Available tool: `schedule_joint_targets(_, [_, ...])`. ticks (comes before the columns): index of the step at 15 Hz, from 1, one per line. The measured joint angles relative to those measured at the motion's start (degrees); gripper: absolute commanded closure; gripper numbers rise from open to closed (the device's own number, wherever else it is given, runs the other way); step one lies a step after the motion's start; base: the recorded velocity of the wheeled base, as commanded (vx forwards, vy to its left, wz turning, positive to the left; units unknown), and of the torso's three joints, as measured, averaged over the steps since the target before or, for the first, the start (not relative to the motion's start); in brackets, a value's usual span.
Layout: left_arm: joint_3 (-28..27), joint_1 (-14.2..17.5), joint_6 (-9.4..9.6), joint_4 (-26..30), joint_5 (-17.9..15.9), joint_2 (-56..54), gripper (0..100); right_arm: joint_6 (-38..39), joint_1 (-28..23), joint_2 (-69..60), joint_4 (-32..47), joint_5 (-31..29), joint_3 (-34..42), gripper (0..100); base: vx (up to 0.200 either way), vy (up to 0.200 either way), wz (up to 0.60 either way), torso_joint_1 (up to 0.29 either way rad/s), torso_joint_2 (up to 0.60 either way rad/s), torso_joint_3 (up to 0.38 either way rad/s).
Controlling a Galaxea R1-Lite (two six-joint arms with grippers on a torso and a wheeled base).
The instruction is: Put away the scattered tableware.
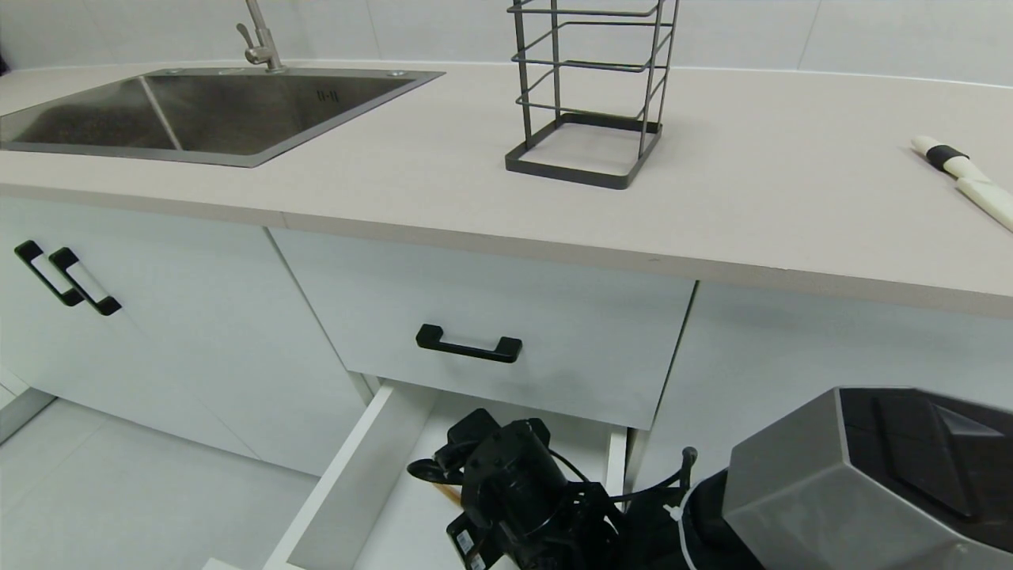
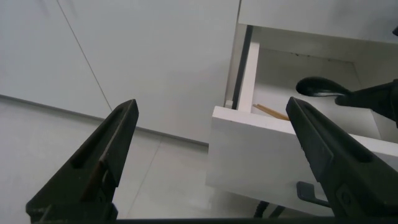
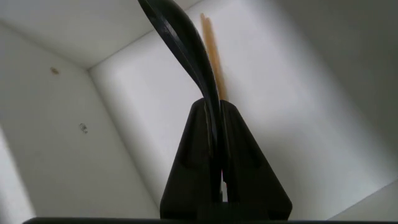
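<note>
1. the right gripper point(image 3: 215, 118) is nearest to its camera. its jaws are closed on the handle of the black spoon point(image 3: 177, 37), with the handle keeping them slightly apart.
2. the spoon is inside the open drawer point(image 1: 348, 483), with its bowl end away from the gripper. i cannot tell if it touches the drawer floor.
3. the left gripper point(image 2: 211, 106) is wide apart and holds nothing. its fingers point(image 2: 106, 155) hang beside the drawer, apart from it.
4. the counter point(image 1: 791, 198) runs above the cabinets, and the upper drawer under it is closed.
5. the sink point(image 1: 158, 154) is set in the counter on the left.
6. a dark wire rack point(image 1: 566, 176) stands upright near the middle of the counter.
7. a white utensil point(image 1: 969, 178) with a black band lies on the counter at the far right, well apart from the rack.
8. wooden chopsticks point(image 3: 214, 56) lie on the drawer floor, just behind the spoon.
</note>
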Motion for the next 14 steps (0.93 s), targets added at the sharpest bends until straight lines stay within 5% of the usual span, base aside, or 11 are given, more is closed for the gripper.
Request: schedule_joint_targets(14, [0.00,-0.05,0.00,0.00,0.02,0.00,0,0.18,-1.05,7.79,1.17,-1.76,-5.99,100,0.000,0.000,0.00,0.000,0.00,0.000])
